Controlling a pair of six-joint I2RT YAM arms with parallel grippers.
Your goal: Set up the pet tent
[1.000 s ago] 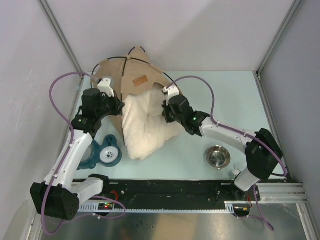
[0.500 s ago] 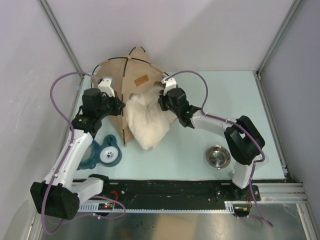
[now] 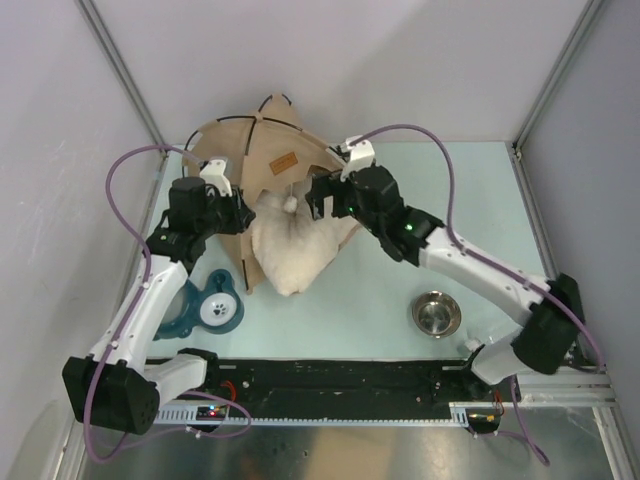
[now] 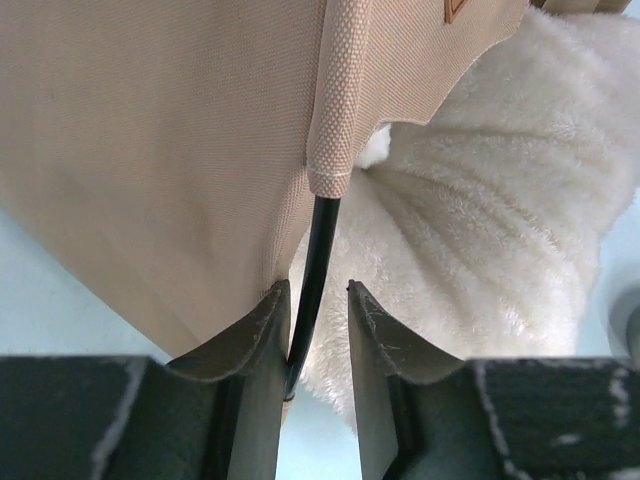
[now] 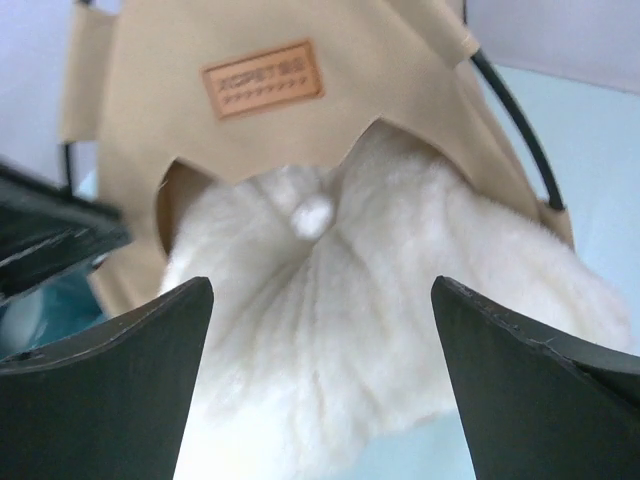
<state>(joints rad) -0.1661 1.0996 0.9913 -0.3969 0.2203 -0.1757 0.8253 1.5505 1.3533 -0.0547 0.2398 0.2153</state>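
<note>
The tan pet tent (image 3: 262, 150) stands at the back left, with its brown label patch (image 3: 280, 162) facing up. A fluffy cream pillow (image 3: 295, 250) spills out of its opening under the white pompom (image 3: 290, 203). My left gripper (image 3: 236, 214) is at the tent's left front edge. In the left wrist view its jaws (image 4: 318, 292) stand slightly apart around a thin black pole (image 4: 312, 262) that leans on the left finger only. My right gripper (image 3: 318, 196) hovers over the opening, wide open and holding nothing. In its wrist view it (image 5: 320, 292) frames the pillow (image 5: 350, 330), pompom (image 5: 312, 215) and label (image 5: 263, 79).
A blue paw-print pet toy (image 3: 210, 308) lies beside the left arm. A steel bowl (image 3: 437, 313) sits at the front right. A black rail (image 3: 330, 380) runs along the near edge, and metal frame posts (image 3: 120, 70) stand at the back corners.
The right gripper let go of the pillow, opened wide and rose. The pillow now sits deeper in the tent. The left jaws have eased apart around the pole.
</note>
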